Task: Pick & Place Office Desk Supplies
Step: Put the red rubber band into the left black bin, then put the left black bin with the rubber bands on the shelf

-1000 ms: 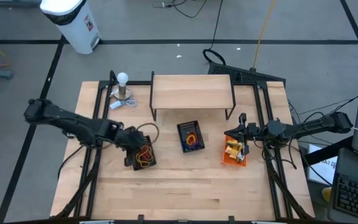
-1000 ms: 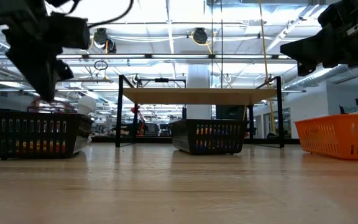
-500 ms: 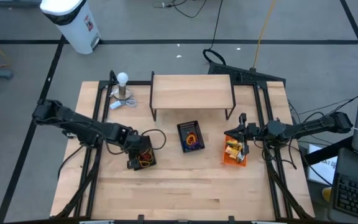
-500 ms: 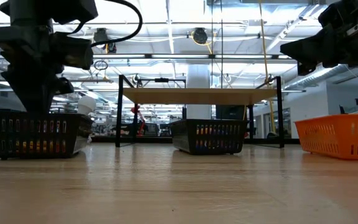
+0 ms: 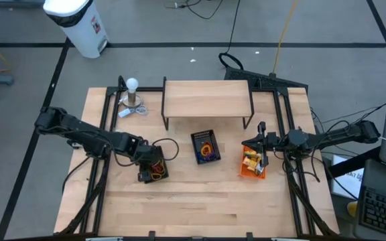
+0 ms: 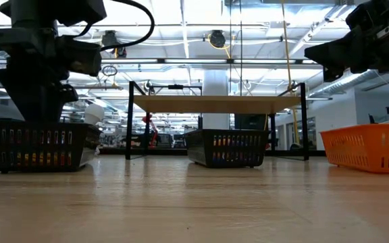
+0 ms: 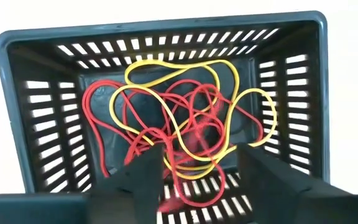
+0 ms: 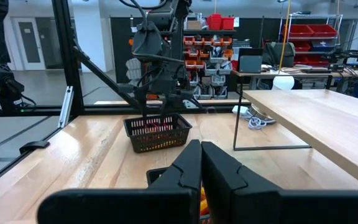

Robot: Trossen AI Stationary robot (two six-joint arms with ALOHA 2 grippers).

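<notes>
A tangle of red and yellow elastic loops (image 7: 179,118) lies on the floor of the dark slotted basket (image 5: 155,169) at the table's left. My left gripper (image 7: 204,180) reaches steeply down into this basket (image 6: 36,145) and is open, with part of the red loops between its fingers. My right gripper (image 8: 201,152) is shut and empty. It hangs level over the orange basket (image 5: 252,165), which holds yellow packets. A second dark basket (image 5: 204,146) in the middle holds orange and purple loops. My left gripper comes from above into the basket, its open fingers (image 7: 138,177) on either side of some red loops (image 7: 188,140) that lie slack on the basket floor. Whether a finger touches a loop I cannot tell.
A low wooden shelf (image 5: 206,99) on dark legs stands at the far middle. The white ball-topped stand (image 5: 133,94) is at the far left corner. Bare wood stretches along the near side of the table (image 5: 200,207).
My left gripper has sunk from just above the left basket down into it, shifting slightly toward the table's right. It has moved only slightly over the last half second. The basket has stayed in place.
</notes>
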